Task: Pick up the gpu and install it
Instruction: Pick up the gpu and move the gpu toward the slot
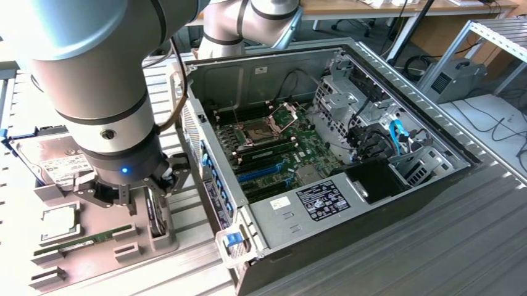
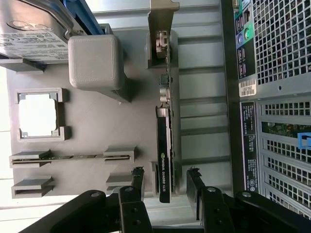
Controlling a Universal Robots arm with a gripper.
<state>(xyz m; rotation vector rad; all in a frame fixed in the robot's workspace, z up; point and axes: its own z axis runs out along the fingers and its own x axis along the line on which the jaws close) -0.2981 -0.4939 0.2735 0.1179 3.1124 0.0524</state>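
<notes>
- Gripper (image 2: 165,171) is hanging low over the grey fixture plate (image 2: 97,126). Its jaws are standing wide apart and straddling one end of the gpu (image 2: 165,141), with a finger on either side and neither touching it, as far as I can see.
- So nothing is being held?
- Nothing. The card is standing on its edge in a slot along the plate's edge, right beside the computer case (image 2: 277,48). I'm reading this as the approach to the pick, with the install not yet begun.
- What is the grip asking for?
- By my judgement, fingers centred on that thin slab and a straight lift, because it is sitting snug between its grey supports.
- And what's sitting around it?
- Memory stick (image 2: 73,157) is lying in its own slot further in on the plate. A square processor chip (image 2: 38,114) is sitting beyond that, and the hard drive (image 2: 34,24) is resting at the far corner. All three are well apart from the fingers. The case wall is running just beside the card, and that's looking like the tight side. Inside the open case the motherboard (image 1: 280,148) is lying exposed.
</notes>
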